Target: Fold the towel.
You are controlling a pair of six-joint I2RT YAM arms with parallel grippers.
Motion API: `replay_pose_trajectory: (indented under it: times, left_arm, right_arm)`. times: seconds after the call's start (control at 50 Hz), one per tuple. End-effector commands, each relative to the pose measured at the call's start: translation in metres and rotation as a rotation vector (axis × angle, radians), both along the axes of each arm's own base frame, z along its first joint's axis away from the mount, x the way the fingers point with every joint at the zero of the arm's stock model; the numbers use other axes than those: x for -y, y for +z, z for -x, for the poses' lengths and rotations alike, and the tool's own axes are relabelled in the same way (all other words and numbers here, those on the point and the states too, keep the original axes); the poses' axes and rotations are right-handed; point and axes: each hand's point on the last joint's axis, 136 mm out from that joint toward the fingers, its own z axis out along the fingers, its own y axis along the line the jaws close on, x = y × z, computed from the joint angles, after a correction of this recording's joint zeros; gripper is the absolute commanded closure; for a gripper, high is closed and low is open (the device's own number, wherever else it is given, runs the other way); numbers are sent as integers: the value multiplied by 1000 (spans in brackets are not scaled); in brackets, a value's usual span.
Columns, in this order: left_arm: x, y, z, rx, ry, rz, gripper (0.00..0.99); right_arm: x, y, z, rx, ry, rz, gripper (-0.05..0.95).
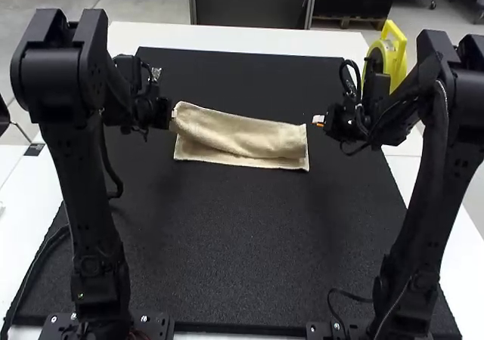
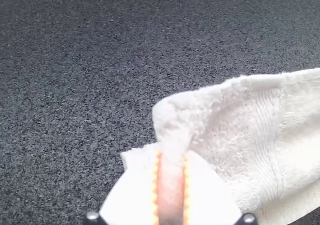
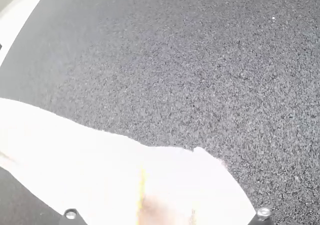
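you have bright light, but in your right wrist view glare bleaches the towel (image 3: 55, 140) flat white.

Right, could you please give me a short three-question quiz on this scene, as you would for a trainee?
1. Multiple choice: how does the towel lie? a) spread flat in one layer; b) folded over on itself; c) rolled into a tight tube.
2. True or false: the left gripper has part of the towel between its fingers.
3. Fill in "near" or "far": in the high view, a strip of the lower layer shows along the towel's ____ edge.

Key: 1 b; 2 true; 3 near.
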Motion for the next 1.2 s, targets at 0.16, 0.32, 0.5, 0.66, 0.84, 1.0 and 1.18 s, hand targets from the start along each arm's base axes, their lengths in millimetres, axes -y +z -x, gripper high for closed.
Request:
replay_pose_trajectory:
  times: [0.16,0.32,0.5,0.66,0.84,1.0,1.18]
  left_arm:
    - [-8,13,-1,34,17,-20,779]
    - [-8,8,4,18,18,-18,705]
    - [-9,1,8,4,24,-18,520]
    - [-14,1,8,3,46,-36,326]
    - [-25,2,5,11,93,-65,64]
    - [-30,6,4,24,104,-67,59]
    - [-30,8,5,26,103,-66,57]
  right_arm:
    - [9,17,-3,35,-28,-12,600]
    - [8,16,-1,29,-26,-12,518]
    - [8,14,0,23,-27,-14,415]
    - [8,9,4,-2,-29,-18,252]
    - [6,-1,12,-49,-22,-32,57]
    - [-2,-12,23,-102,8,-40,-2]
    - [-6,-20,26,-125,23,-53,-2]
